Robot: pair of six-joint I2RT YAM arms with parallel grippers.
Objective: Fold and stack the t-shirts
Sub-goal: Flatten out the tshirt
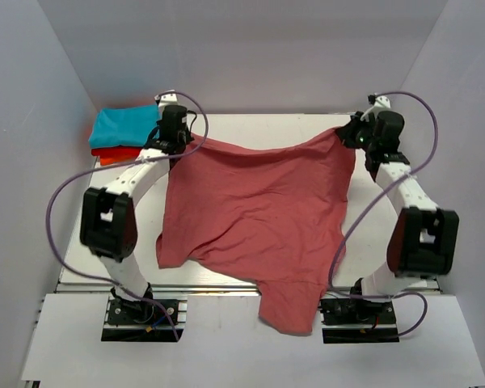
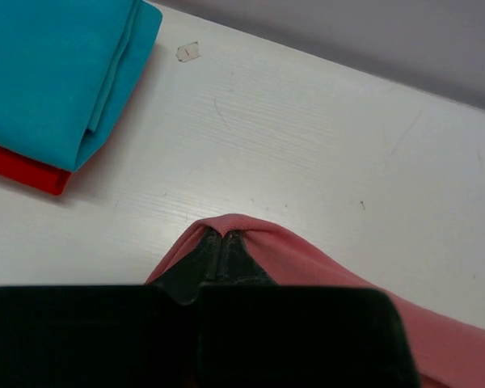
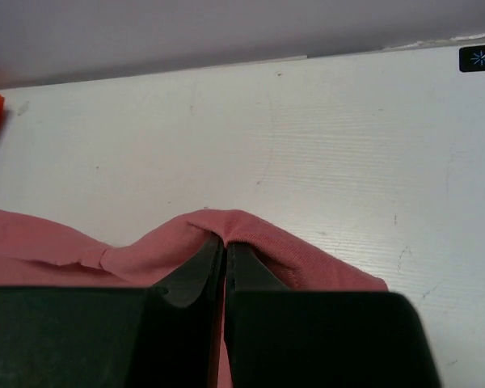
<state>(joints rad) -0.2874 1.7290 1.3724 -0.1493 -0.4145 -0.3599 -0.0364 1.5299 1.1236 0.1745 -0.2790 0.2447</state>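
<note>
STEP: large salmon-pink cloth t-shirt (image 1: 259,210) held stretched for laying flat | GRIP: far edge pinched by left gripper (image 2: 221,240) (11 o'clock) and right gripper (image 3: 225,242) (1 o'clock) | PLACE: draped mid white table (image 1: 267,125), one end over the 6 o'clock edge; folded turquoise tee (image 1: 125,125) on folded orange-red tee (image 1: 113,155) at 10 o'clock | NEXT: lowering and smoothing judged needed before folding

White arms (image 1: 137,179) carry black joint housings (image 1: 107,222) and lilac cables (image 1: 50,214).

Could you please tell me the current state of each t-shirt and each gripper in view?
salmon-pink t-shirt: unfolded, spread out, pinched along its far edge by both grippers.
turquoise t-shirt: folded, lying on top of the orange-red one.
orange-red t-shirt: folded, bottom of the stack.
left gripper: shut on the salmon-pink t-shirt.
right gripper: shut on the salmon-pink t-shirt.
</note>
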